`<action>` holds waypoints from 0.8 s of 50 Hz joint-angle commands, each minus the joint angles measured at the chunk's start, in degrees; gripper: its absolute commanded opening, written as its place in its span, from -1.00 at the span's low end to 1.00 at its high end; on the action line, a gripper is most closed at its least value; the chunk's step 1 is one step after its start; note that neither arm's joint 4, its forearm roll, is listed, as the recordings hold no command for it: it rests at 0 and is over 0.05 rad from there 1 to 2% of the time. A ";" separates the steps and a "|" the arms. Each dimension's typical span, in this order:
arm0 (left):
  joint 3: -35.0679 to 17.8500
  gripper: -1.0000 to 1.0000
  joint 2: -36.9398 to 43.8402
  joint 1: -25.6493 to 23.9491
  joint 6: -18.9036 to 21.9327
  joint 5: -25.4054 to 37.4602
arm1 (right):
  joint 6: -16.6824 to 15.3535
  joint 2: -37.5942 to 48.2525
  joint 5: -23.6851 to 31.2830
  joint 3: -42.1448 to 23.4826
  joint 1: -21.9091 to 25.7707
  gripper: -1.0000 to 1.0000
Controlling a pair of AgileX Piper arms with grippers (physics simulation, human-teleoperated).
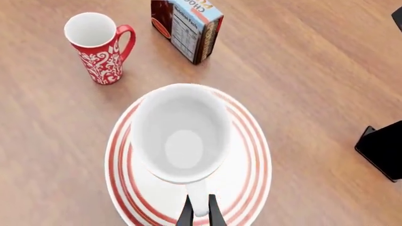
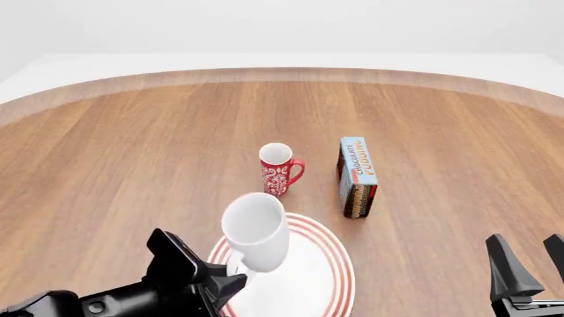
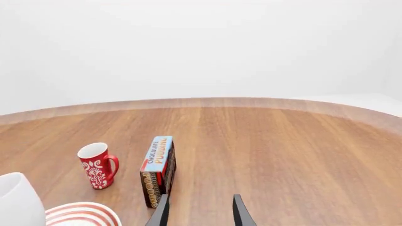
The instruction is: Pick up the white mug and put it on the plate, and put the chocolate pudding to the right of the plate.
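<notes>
Your left gripper point(image 1: 199, 212) is clamped on the white mug's point(image 2: 255, 231) handle, holding it above the plate point(image 2: 326, 277). Your right gripper point(image 3: 199, 209) hangs right of the plate, fingers apart.

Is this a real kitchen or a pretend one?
Probably pretend: a computer-made test scene. A bare wood table sits against blank white, with no walls or room around it. Only a plate, white mug, red mug and pudding box are on it.
</notes>
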 commanded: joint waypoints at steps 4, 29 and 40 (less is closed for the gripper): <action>0.91 -1.00 1.95 -0.75 -0.91 -1.36 | -0.09 0.00 -0.03 -0.02 0.02 1.00; 2.31 -1.00 6.10 -0.89 -2.50 -7.05 | 0.01 0.00 -0.02 -0.06 0.00 1.00; 2.75 -1.00 8.38 -1.63 -3.68 -9.08 | 0.02 0.00 -0.02 -0.04 -0.04 1.00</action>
